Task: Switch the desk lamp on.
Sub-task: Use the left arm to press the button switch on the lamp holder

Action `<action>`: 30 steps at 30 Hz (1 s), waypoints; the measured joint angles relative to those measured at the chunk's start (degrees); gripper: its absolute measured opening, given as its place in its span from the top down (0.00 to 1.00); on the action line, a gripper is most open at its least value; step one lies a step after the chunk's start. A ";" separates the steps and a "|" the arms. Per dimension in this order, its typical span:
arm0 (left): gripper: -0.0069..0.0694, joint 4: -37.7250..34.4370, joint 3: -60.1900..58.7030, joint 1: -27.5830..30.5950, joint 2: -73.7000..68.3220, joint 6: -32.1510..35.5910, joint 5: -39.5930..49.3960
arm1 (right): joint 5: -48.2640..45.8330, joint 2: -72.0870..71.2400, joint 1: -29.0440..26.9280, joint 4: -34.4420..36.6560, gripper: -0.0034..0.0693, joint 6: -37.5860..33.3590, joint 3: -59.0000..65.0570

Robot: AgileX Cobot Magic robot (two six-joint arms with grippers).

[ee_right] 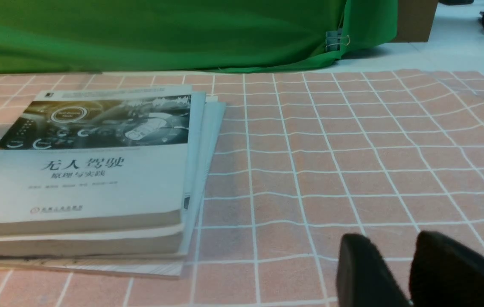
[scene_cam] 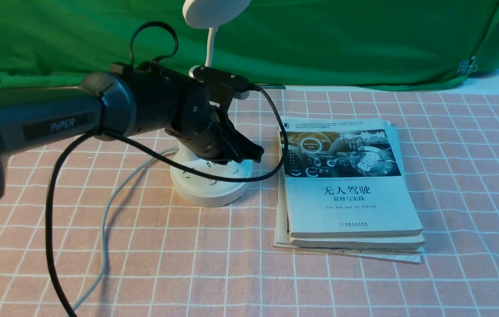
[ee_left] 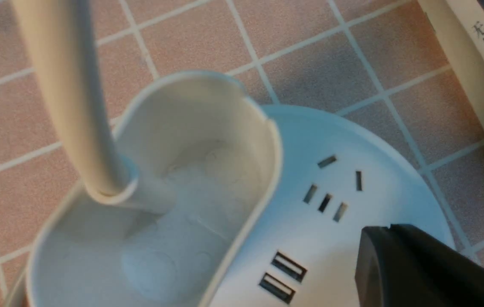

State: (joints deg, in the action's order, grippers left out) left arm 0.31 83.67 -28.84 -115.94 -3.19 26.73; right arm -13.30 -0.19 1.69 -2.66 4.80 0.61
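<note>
The white desk lamp stands at mid-table: round base (scene_cam: 212, 187) with buttons (scene_cam: 211, 181), thin neck (scene_cam: 209, 48), and disc head (scene_cam: 214, 11) cut off by the top edge. Its grey cord (scene_cam: 108, 211) trails toward the front. My left gripper (scene_cam: 256, 154) is shut and empty, its tip just above the right side of the base top. In the left wrist view the shut fingertips (ee_left: 389, 232) hover over the base (ee_left: 310, 140) beside the socket slots (ee_left: 331, 187) and USB ports (ee_left: 282, 277), near the oval cup (ee_left: 182, 192). My right gripper (ee_right: 395, 251) is empty and slightly open, low over the cloth.
A stack of books (scene_cam: 350, 189) lies right of the lamp base and shows in the right wrist view (ee_right: 84, 170). The pink checked cloth (scene_cam: 452, 176) covers the table. A green backdrop (scene_cam: 342, 39) hangs behind. The left arm's black cable (scene_cam: 51, 229) loops over the cloth.
</note>
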 joint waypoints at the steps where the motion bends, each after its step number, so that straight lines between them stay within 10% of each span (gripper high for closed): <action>1: 0.88 -0.31 0.00 0.00 -0.45 0.00 0.08 | 0.00 0.00 0.00 0.00 0.62 0.00 0.00; 30: 0.88 1.17 0.52 -2.23 -2.75 3.19 -0.03 | 0.00 0.00 0.00 0.00 0.62 0.00 0.00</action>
State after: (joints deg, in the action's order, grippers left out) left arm 1.48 84.19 -31.08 -118.69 0.00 26.70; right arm -13.30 -0.19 1.69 -2.66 4.80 0.61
